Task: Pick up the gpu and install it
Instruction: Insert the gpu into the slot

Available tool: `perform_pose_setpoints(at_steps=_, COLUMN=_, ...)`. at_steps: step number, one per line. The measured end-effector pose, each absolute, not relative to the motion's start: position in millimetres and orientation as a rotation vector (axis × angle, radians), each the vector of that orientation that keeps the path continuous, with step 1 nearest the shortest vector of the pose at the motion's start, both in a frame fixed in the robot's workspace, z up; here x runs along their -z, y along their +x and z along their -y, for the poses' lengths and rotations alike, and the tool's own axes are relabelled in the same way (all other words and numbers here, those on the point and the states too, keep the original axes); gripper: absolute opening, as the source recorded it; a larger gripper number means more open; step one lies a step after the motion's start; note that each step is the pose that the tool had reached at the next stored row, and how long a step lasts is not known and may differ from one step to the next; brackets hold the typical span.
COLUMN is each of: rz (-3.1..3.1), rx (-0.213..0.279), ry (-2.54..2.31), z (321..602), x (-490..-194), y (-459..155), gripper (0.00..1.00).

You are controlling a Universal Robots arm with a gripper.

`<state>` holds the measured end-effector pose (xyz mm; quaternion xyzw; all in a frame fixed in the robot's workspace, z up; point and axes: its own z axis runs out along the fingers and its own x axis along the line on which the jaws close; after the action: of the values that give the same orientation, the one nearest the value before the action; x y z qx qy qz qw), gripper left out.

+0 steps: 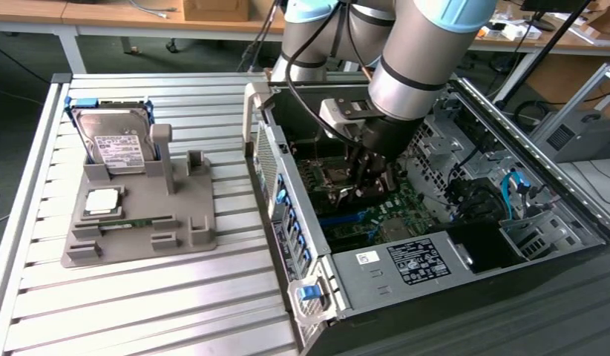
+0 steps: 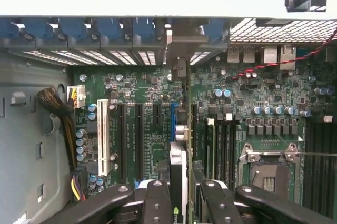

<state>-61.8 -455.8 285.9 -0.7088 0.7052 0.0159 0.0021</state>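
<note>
The gpu [image 2: 188, 129] is held edge-on between the gripper [image 2: 181, 192] fingers, partly closed on it, low at the centre of the wrist view, right above the green motherboard [image 2: 152, 129]. In the exterior view, the gripper [image 1: 369, 174] is seen lowered inside the open computer case [image 1: 384, 274], right of the frame's centre, while the hard drive [image 1: 117, 141] is left standing on the grey holder [image 1: 136, 222] on the counter [image 1: 136, 311], at left.

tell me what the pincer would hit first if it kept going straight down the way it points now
Probably the motherboard. The pincer points down into the open computer case, shut on the gpu held edge-on, so the card's lower edge would likely meet the board's slots first. Depth is hard to judge here.
</note>
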Motion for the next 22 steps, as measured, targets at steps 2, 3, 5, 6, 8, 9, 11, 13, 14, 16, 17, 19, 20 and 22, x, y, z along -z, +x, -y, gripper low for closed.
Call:
perform_pose_setpoints(at_steps=2, rz=-2.212, rx=-0.05, ry=-2.224, z=456.3, x=-285.9, y=-61.8, gripper=0.27)
perform_pose_setpoints(at_steps=3, rz=-2.212, rx=-0.05, ry=-2.224, z=456.4, x=-286.0, y=-61.8, gripper=0.27)
perform_pose_setpoints(at_steps=5, rz=-2.212, rx=-0.05, ry=-2.224, z=456.4, x=-285.9, y=-61.8, gripper=0.27)
perform_pose_setpoints(at_steps=6, rz=-2.212, rx=-0.05, ry=-2.224, z=456.4, x=-285.9, y=-61.8, gripper=0.27)
perform_pose_setpoints(at_steps=8, rz=-2.213, rx=-0.05, ry=-2.224, z=456.4, x=-286.0, y=-61.7, gripper=0.27)
perform_pose_setpoints(at_steps=9, rz=-2.212, rx=-0.05, ry=-2.224, z=456.4, x=-285.9, y=-61.6, gripper=0.27)
perform_pose_setpoints(at_steps=11, rz=-2.213, rx=-0.05, ry=-2.224, z=456.4, x=-285.9, y=-61.5, gripper=0.27)
perform_pose_setpoints(at_steps=13, rz=-2.213, rx=-0.048, ry=-2.225, z=456.6, x=-286.0, y=-61.5, gripper=0.27)
perform_pose_setpoints(at_steps=14, rz=-2.213, rx=-0.048, ry=-2.225, z=457.2, x=-285.9, y=-61.5, gripper=0.27)
perform_pose_setpoints(at_steps=16, rz=-2.213, rx=-0.048, ry=-2.225, z=459.4, x=-285.9, y=-61.5, gripper=0.27)
perform_pose_setpoints(at_steps=17, rz=-2.213, rx=-0.048, ry=-2.225, z=460.0, x=-285.9, y=-61.6, gripper=0.27)
perform_pose_setpoints(at_steps=19, rz=-2.213, rx=-0.048, ry=-2.225, z=460.0, x=-285.9, y=-61.6, gripper=0.27)
perform_pose_setpoints(at_steps=20, rz=-2.214, rx=-0.048, ry=-2.225, z=460.0, x=-285.9, y=-61.6, gripper=0.27)
perform_pose_setpoints(at_steps=22, rz=-2.214, rx=-0.049, ry=-2.225, z=460.0, x=-285.9, y=-61.5, gripper=0.27)
